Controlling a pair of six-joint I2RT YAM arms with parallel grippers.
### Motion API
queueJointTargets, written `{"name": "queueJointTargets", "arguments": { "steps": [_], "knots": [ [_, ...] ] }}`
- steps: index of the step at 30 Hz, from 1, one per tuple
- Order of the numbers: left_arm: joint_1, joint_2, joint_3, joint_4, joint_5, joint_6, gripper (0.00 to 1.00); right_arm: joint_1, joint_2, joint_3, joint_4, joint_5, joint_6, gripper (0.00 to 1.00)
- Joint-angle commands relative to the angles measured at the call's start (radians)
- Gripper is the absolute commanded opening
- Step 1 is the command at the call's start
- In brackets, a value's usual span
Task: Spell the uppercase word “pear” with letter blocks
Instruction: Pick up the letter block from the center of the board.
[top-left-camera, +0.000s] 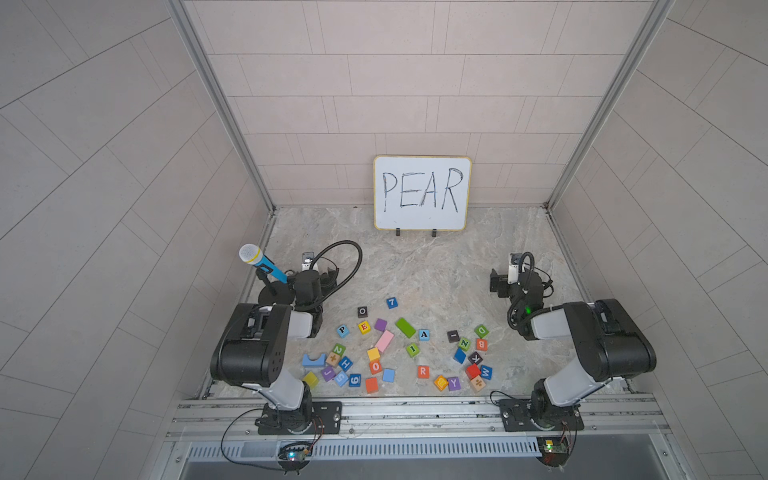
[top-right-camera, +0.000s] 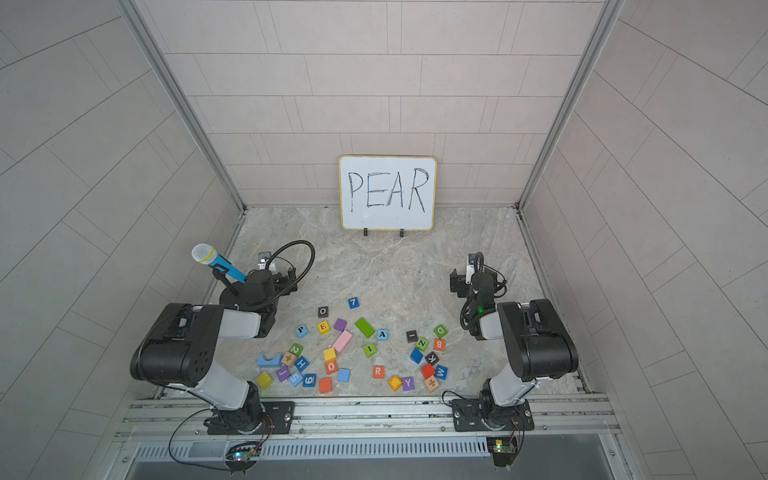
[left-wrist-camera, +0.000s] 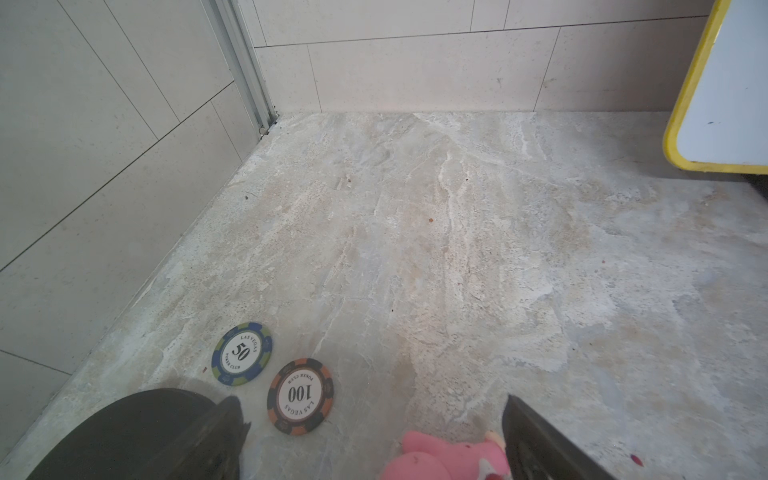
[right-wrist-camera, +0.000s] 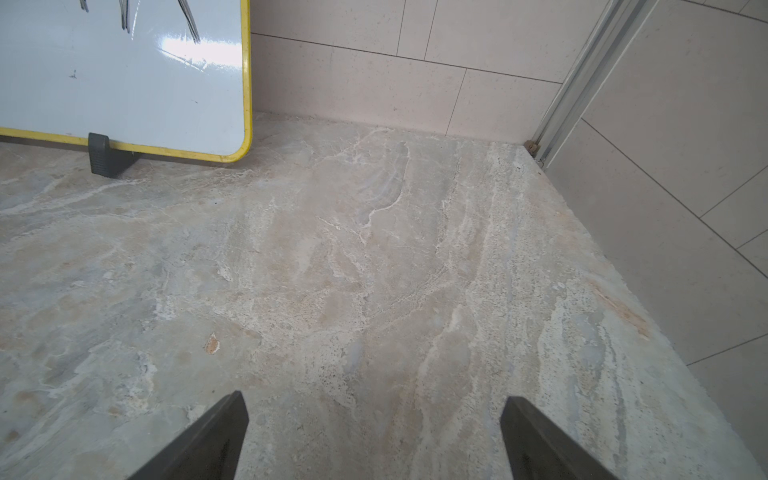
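Note:
Four letter blocks lie scattered among other cubes on the marble floor in both top views: light-blue P (top-left-camera: 342, 330) with yellow E (top-left-camera: 364, 327) right beside it, light-blue A (top-left-camera: 423, 334) farther right, and orange R (top-left-camera: 422, 371) nearer the front rail. My left gripper (top-left-camera: 328, 276) hangs behind the pile on the left, open (left-wrist-camera: 374, 403). My right gripper (top-left-camera: 496, 284) hangs behind it on the right, open (right-wrist-camera: 374, 399) over bare floor. Neither touches a block, and no block shows in the wrist views.
A whiteboard (top-left-camera: 422, 193) reading PEAR stands in front of the back wall. A blue microphone (top-left-camera: 257, 259) on a stand is beside the left arm. Number cubes and plain blocks mix with the letters. The left wrist view shows two poker chips (left-wrist-camera: 300, 397) and a pink soft toy (left-wrist-camera: 440, 457).

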Motion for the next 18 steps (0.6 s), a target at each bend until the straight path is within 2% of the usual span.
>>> {"name": "queueJointTargets", "arguments": {
  "steps": [1,18],
  "knots": [
    [0.002,-0.006,0.0,0.03,0.007,-0.004,1.0,0.0,-0.017,0.007,-0.008,0.003,0.008,1.0],
    [0.002,-0.005,0.001,0.029,0.01,-0.005,1.0,-0.001,-0.015,0.007,-0.004,0.0,0.012,1.0]
  ]
}}
